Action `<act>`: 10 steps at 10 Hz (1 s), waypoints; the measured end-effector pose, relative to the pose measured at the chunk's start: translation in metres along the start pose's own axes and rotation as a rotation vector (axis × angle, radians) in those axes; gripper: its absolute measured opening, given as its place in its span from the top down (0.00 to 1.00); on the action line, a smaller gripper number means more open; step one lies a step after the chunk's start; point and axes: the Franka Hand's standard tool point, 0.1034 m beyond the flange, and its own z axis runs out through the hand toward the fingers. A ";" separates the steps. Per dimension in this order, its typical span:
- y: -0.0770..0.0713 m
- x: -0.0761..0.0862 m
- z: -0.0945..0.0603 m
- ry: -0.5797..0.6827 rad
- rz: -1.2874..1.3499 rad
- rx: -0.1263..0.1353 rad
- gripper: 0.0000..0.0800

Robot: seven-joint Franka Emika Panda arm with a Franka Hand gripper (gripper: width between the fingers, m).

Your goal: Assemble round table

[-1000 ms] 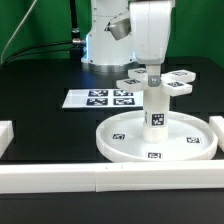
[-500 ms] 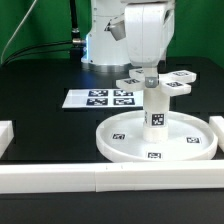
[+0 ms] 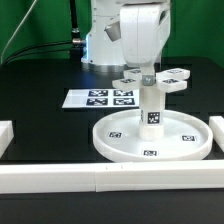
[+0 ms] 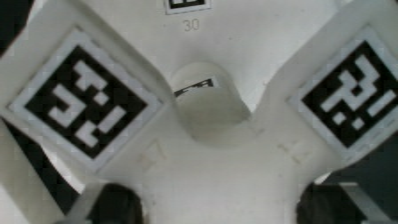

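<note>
Over the preceding second the arm shifted toward the exterior view's left. The rimmed, smooth white plastic round disc (image 3: 152, 138) lay near the worktop's front edge. The cylindrical leg (image 3: 150, 108) stood upright on its hub; seating likely continued. The gripper (image 3: 148, 77) was clenched on the cross-shaped piece (image 3: 157, 80) (image 4: 199, 105) atop the leg.

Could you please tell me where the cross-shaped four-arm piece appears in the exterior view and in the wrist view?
Exterior view: the cross-shaped four-arm piece sits atop the upright leg, just under the end effector, above the round disc.
Wrist view: the piece fills nearly the whole picture, two of its arms spreading out from the centre.
Shared landmark: the black-white square markers on the piece's arms.
</note>
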 end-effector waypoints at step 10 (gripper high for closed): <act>-0.002 -0.002 0.002 0.041 0.875 0.018 0.46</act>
